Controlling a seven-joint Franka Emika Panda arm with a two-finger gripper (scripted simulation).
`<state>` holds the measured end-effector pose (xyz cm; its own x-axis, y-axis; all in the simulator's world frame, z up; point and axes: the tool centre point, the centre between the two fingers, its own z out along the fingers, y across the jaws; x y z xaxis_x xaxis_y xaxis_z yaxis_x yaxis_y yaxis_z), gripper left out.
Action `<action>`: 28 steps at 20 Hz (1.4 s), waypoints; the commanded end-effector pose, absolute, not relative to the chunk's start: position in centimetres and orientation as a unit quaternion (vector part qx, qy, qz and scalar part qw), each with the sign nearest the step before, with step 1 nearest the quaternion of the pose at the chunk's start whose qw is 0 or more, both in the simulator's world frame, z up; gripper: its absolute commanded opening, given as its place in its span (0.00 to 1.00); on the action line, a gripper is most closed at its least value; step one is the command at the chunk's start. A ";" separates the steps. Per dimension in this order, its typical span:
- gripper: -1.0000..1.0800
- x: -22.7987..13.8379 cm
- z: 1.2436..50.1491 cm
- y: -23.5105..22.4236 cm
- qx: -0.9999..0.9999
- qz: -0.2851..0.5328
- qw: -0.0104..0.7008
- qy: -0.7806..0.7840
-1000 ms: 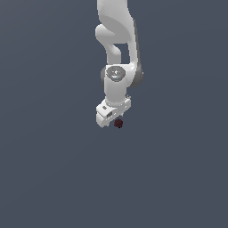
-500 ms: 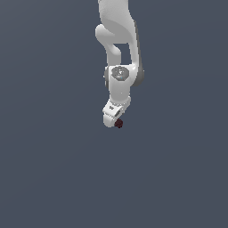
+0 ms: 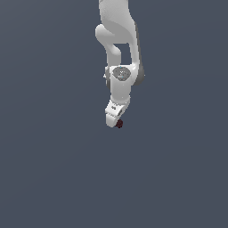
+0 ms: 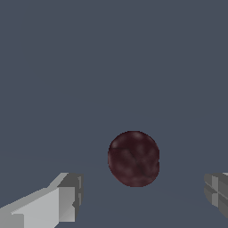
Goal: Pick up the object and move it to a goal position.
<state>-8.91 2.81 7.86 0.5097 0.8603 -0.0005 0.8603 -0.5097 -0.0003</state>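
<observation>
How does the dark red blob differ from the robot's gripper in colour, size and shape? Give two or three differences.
Colour: the dark red blob is mottled maroon; the gripper is white and grey.
Size: in the exterior view the blob is a speck beside the far larger gripper.
Shape: the blob is rounded and lumpy; the gripper's fingers are blocky, with flat faces.
Shared: both sit against the plain grey-blue background.
</observation>
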 end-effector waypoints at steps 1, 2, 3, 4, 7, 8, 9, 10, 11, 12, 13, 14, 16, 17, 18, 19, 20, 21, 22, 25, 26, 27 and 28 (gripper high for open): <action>0.96 -8.9 7.7 2.8 -0.869 0.000 0.000 -0.495; 0.96 -8.9 7.6 2.8 -0.869 0.000 0.000 -0.495; 0.96 -8.9 7.4 2.8 -0.869 0.000 0.000 -0.495; 0.96 -8.9 7.1 2.8 -0.869 0.000 0.000 -0.496; 0.96 -9.0 6.0 2.8 -0.868 0.000 0.000 -0.496; 0.96 -9.0 5.5 2.8 -0.868 0.000 0.000 -0.496; 0.96 -9.0 5.0 2.8 -0.868 0.000 0.000 -0.497; 0.96 -9.0 4.5 2.8 -0.868 0.000 0.000 -0.497; 0.96 -9.0 4.1 2.9 -0.868 0.000 0.000 -0.497; 0.96 -9.0 3.8 2.8 -0.868 0.000 0.000 -0.497; 0.96 -9.0 3.5 2.8 -0.868 0.000 0.000 -0.497; 0.96 -9.0 3.2 2.8 -0.868 0.000 0.000 -0.497; 0.96 -9.0 2.9 2.8 -0.867 0.000 0.000 -0.498; 0.96 -9.0 2.9 2.8 -0.867 0.000 0.000 -0.498; 0.96 -9.0 2.8 2.8 -0.867 0.000 0.000 -0.498; 0.00 -9.0 2.8 2.8 -0.867 0.000 0.000 -0.498; 0.00 -9.0 2.8 2.8 -0.867 0.000 0.000 -0.498; 0.00 -9.0 2.8 2.8 -0.867 0.000 0.000 -0.498; 0.00 -9.0 2.8 2.8 -0.867 0.000 0.000 -0.498; 0.00 -9.0 2.8 2.8 -0.867 0.000 0.000 -0.498; 0.00 -9.0 2.8 2.8 -0.867 0.000 0.000 -0.498; 0.00 -9.0 2.8 2.8 -0.867 0.000 0.000 -0.498; 0.00 -9.0 2.8 2.8 -0.867 0.000 0.000 -0.498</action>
<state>-8.95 2.79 2.91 0.5055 0.8628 0.0003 0.8628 -0.5055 0.0014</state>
